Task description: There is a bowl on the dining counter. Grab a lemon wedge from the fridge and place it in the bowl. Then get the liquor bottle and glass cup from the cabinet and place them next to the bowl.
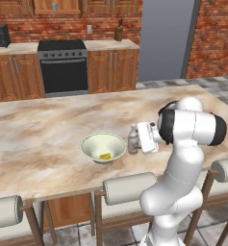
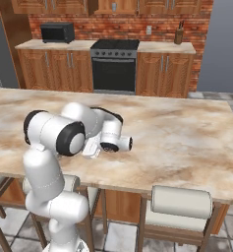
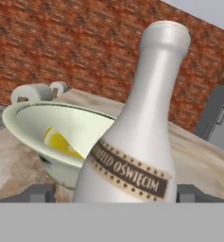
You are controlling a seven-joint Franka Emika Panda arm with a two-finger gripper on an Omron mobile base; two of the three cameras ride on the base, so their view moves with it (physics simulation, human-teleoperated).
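Note:
A pale green bowl [image 1: 103, 146] stands on the marble dining counter [image 1: 43, 129] with a yellow lemon wedge [image 1: 105, 155] inside it. Just right of the bowl, a grey-white liquor bottle [image 1: 133, 138] with a dark label stands upright on the counter. My gripper [image 1: 136, 141] reaches in from the right at bottle height. In the hand view the bottle [image 3: 137, 137] stands between the two fingertips [image 3: 35, 193], with a small gap on each side, so the gripper [image 3: 114, 194] is open around it. The bowl [image 3: 33, 118] and lemon wedge [image 3: 61, 142] sit right behind the bottle.
Padded bar stools [image 1: 130, 188] line the counter's near edge, one right below the bowl, others at left [image 1: 5, 211] and right [image 1: 226, 169]. My arm [image 2: 64, 133] leans over that edge. A stove [image 1: 62, 65] and fridge [image 1: 166, 38] stand at the far wall.

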